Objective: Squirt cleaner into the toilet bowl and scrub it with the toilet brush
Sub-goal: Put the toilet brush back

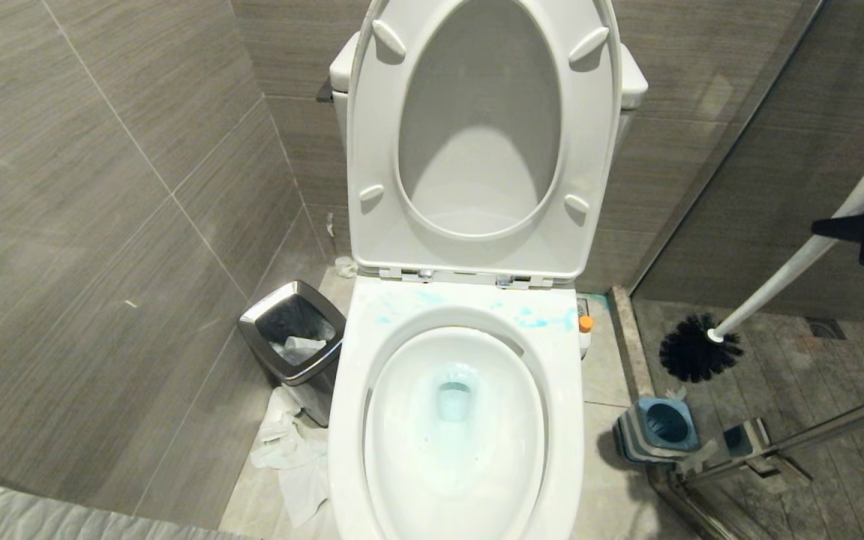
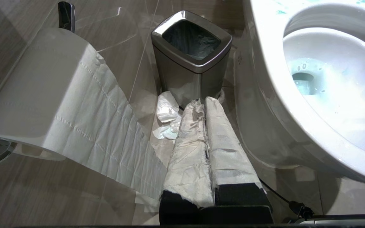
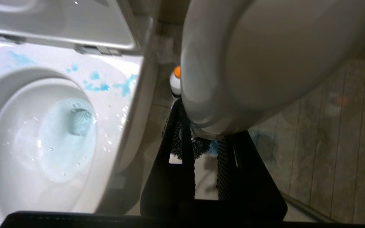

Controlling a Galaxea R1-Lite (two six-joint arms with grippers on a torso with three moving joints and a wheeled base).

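The right tool (image 1: 841,229) is pinching the white handle of the toilet brush (image 1: 766,289), up in the air to the right of the toilet bowl (image 1: 574,420). The brush slants, with its handle pointing up and away from the toilet bowl and its bushy black head low, just above the blue holder (image 1: 657,429). The left tool (image 2: 205,104), pressed together and wrapped in paper, rests on the other side of the toilet bowl near the steel bin (image 2: 191,60), and blue cleaner (image 1: 533,321) smears the toilet bowl's back rim.

Black hand (image 1: 848,229); white paper-wrapped fingers (image 2: 188,148)
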